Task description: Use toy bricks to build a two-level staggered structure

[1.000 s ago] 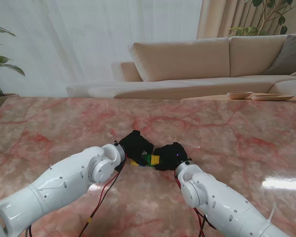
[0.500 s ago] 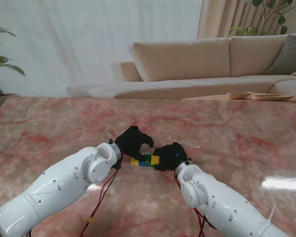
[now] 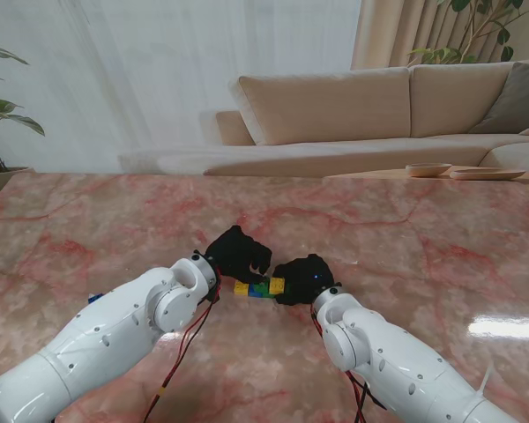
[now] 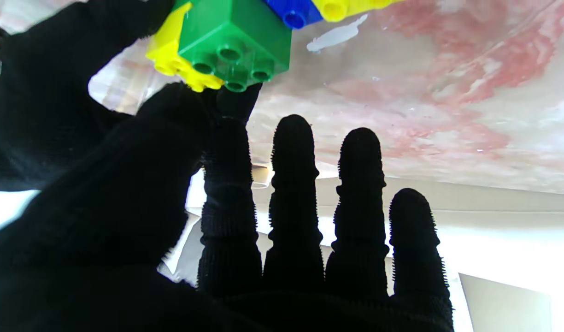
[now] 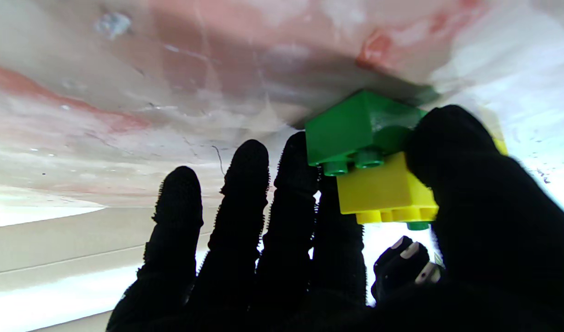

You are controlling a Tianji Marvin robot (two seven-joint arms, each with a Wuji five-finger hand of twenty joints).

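The brick cluster (image 3: 257, 287) sits mid-table, between our hands. Our right hand (image 3: 305, 278), at its 3 o'clock, clamps the yellow brick (image 5: 385, 193) and green brick (image 5: 355, 127); our left hand (image 3: 237, 254), at 10 o'clock, is partly closed. The bricks look light, rigid and slick, so we grip flat sidewalls.

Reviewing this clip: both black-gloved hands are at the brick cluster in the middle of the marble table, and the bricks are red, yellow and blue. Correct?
Not quite: the bricks are green, yellow and blue, with no red one visible. The left wrist view shows a green brick clearly beside yellow and blue ones. The left hand and right hand are both at the cluster on the marble table.
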